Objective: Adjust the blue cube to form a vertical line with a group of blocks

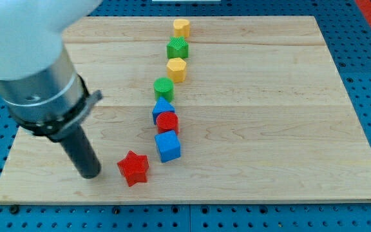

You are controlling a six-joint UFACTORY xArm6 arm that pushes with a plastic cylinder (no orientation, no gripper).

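Observation:
The blue cube [168,146] lies near the view's bottom centre, at the lower end of a column of blocks. Above it, touching or nearly so, are a red cylinder [167,122] and a blue triangular block [162,108]. Further up come a green cylinder [163,87], a yellow hexagonal block [176,69], a green star-like block [178,48] and a yellow heart-like block [181,27]. A red star [133,167] lies to the lower left of the blue cube. My tip [90,174] rests on the board left of the red star, a short gap away.
The wooden board [269,129] lies on a blue perforated table [366,64]. The arm's large grey and white body [31,64] fills the view's upper left and hides that part of the board.

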